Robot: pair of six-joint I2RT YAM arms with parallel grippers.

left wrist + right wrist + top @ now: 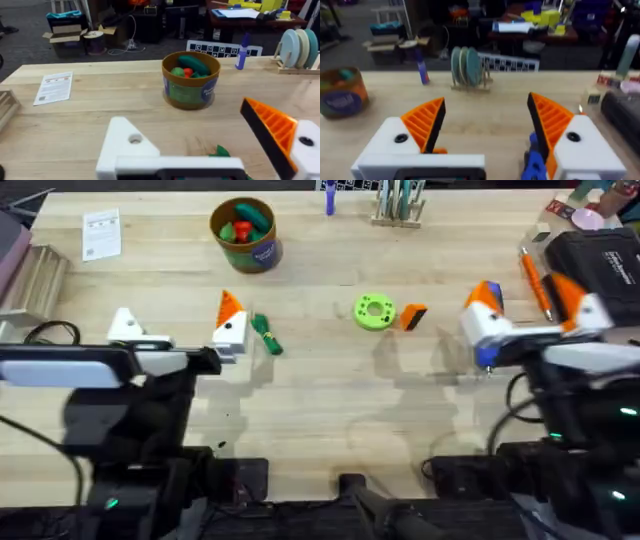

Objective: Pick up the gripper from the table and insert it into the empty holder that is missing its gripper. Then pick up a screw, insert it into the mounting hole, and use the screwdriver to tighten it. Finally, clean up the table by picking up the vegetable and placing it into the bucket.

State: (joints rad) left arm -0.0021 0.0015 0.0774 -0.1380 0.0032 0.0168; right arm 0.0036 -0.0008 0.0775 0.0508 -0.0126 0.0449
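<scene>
From overhead, the left tool [178, 325] hangs low over the surface [320, 410] with its two white fingers spread wide and nothing between them. Its outer finger is the bare white holder [127, 327]; the other finger carries an orange tip. The small green vegetable [266, 333] lies on the wood just beside that orange-tipped finger. The brown bucket [245, 232] stands farther back with red and green toy vegetables in it. Near the middle, the loose orange fingertip [413, 316] lies just beside a flat green ring [375, 311]. The right tool [525, 288] is also spread open and holds nothing. Bits of the blue screwdriver [487, 357] show at its near finger; I cannot tell whether they touch. A thin orange pen [535, 280] lies beyond the right tool's outer finger.

In the left wrist view, the holder [125, 142] has a round hole in its top face. The left tool [184, 120] gapes toward the bucket [192, 87]. A green scrap of the vegetable [218, 150] peeks out between the fingers.

In the right wrist view, the right tool [486, 100] has both ribbed orange pads well apart over bare wood. The screwdriver [535, 162] sits low against one finger. The bucket [340, 95] stands far off to one side.
</scene>
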